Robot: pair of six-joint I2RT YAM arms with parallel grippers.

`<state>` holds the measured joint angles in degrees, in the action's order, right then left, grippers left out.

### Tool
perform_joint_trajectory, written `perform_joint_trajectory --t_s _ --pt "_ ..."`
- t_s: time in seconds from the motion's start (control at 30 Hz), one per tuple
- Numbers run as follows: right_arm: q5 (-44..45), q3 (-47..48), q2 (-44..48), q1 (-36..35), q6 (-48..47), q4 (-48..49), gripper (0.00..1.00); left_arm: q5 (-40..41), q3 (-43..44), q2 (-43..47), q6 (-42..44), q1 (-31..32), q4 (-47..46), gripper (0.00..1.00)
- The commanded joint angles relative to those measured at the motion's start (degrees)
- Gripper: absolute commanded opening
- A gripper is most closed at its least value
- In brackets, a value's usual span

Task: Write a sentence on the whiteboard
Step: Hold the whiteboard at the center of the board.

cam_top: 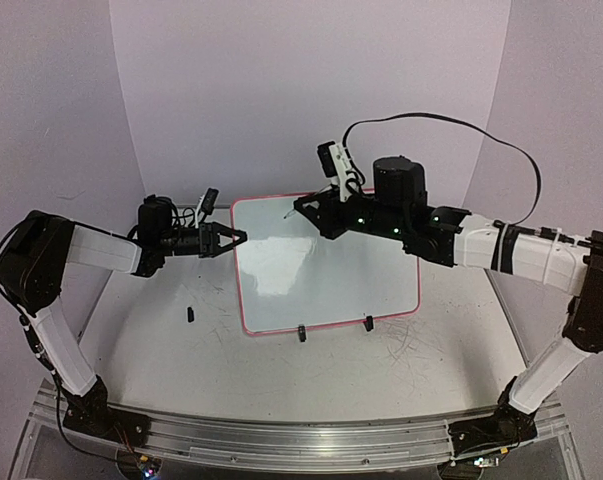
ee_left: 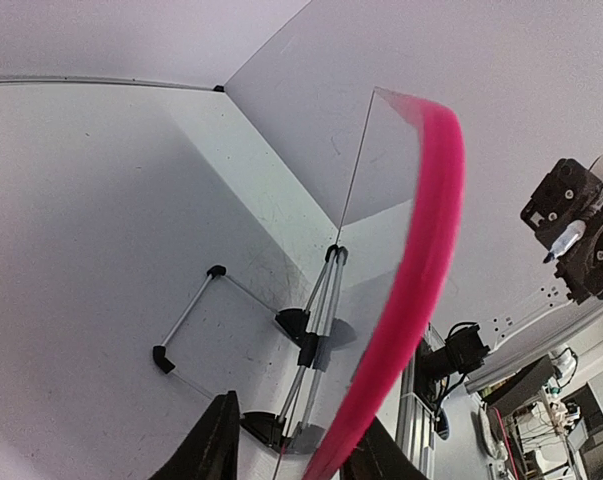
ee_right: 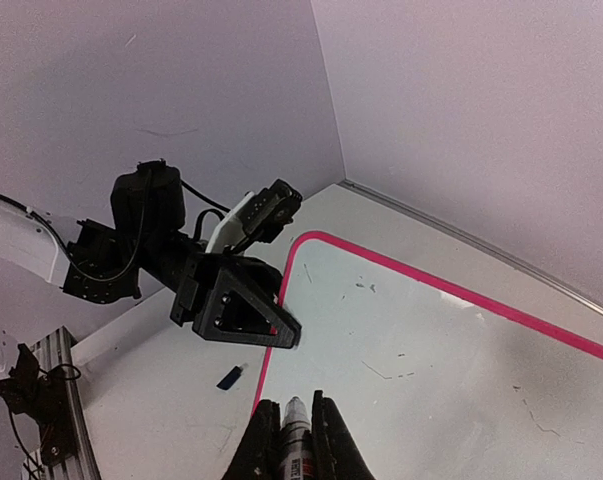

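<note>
Right claw [ee_right: 296,415]: pressed together on a marker [ee_right: 298,447], which lies along the claw's own line with its tip pointing out ahead.

From the overhead view, the tip sits at the far-left part of the whiteboard [cam_top: 326,270]. You cannot tell from any view whether it touches the surface or hangs just off it.

The board's face lies ahead of and below the tip and opens out to the right and toward the near edge. Its long axis runs left to right, so in my judgement a line of writing has to travel rightward from here, away from the left claw [cam_top: 231,238].

Left claw: pinching the whiteboard's left edge. Its wrist view shows the pink frame [ee_left: 416,270] passing between its fingers.

That claw is just beside the marker tip, so the start of the line is the tight spot. Moving right opens the gap between the two claws.

Whiteboard: mid-table, propped on a wire stand, with its two clip feet [cam_top: 302,333] on the near edge.

Sentence: none shows. No blue words on the face, only faint grey specks, so I take the writing as not yet begun.

Outward: a small dark piece [cam_top: 191,314], possibly the cap, lies on the table [cam_top: 181,370] near-left of the board and well apart from both claws.
</note>
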<state>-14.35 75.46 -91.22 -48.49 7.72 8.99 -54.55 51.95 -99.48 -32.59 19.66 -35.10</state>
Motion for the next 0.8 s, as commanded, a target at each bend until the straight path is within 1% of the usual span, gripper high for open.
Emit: perform_joint_trajectory --t_s 0.0,0.1,0.2,0.33,0.5,0.77 --pt "1.74 5.71 -3.83 -1.86 -1.23 2.61 0.0 -1.72 -0.59 1.99 -0.94 -0.32 -7.15 0.3" --pt "3.85 8.72 -7.22 -3.55 -2.12 2.49 0.0 -1.48 -1.36 2.58 -0.23 -0.27 -7.58 0.23" --pt "6.34 11.48 -10.09 -4.92 -2.84 2.11 0.0 -1.26 -1.83 2.23 -0.27 -0.3 -8.17 0.12" --pt "9.48 13.84 -12.4 -6.09 -3.44 1.69 0.0 -0.65 -3.01 2.3 -0.23 -0.19 -9.67 0.05" --pt "10.24 14.37 -13.31 -6.58 -3.85 1.81 0.0 0.04 -4.43 3.06 0.34 0.52 -11.47 0.0" --pt "12.02 13.18 -12.42 -6.98 -3.91 1.91 0.0 0.77 -8.38 3.65 3.6 1.24 -13.02 0.0"
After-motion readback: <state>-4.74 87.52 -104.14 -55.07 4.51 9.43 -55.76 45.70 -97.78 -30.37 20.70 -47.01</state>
